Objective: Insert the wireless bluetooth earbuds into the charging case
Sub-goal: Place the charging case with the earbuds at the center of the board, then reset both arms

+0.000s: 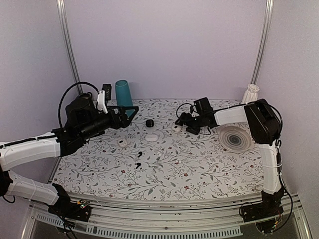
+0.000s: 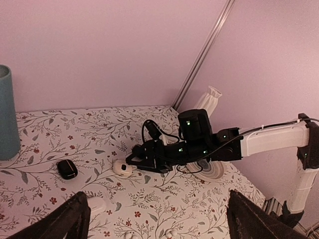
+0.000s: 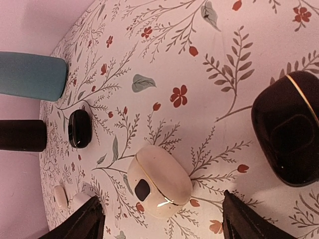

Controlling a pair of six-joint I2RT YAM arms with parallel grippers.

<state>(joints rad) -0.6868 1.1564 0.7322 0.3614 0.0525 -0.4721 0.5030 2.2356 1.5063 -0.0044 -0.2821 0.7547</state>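
A small white rounded charging case (image 3: 159,181), lid down and a dark square on its front, lies on the floral table between the spread fingers of my right gripper (image 3: 162,196), which touch nothing. From above the same case (image 1: 176,127) sits just left of the right gripper (image 1: 180,123). Two small dark earbuds (image 1: 139,153) (image 1: 138,164) lie loose near the middle of the table. My left gripper (image 1: 130,110) hovers open and empty at the back left, well away from the case (image 2: 122,168).
Two more small white cases (image 1: 151,137) (image 1: 122,143) and a black case (image 1: 149,123) lie mid-table. Another black case (image 3: 289,132) sits right beside my right gripper. A teal cup (image 1: 123,94) stands at the back left, a ribbed round plate (image 1: 235,138) on the right.
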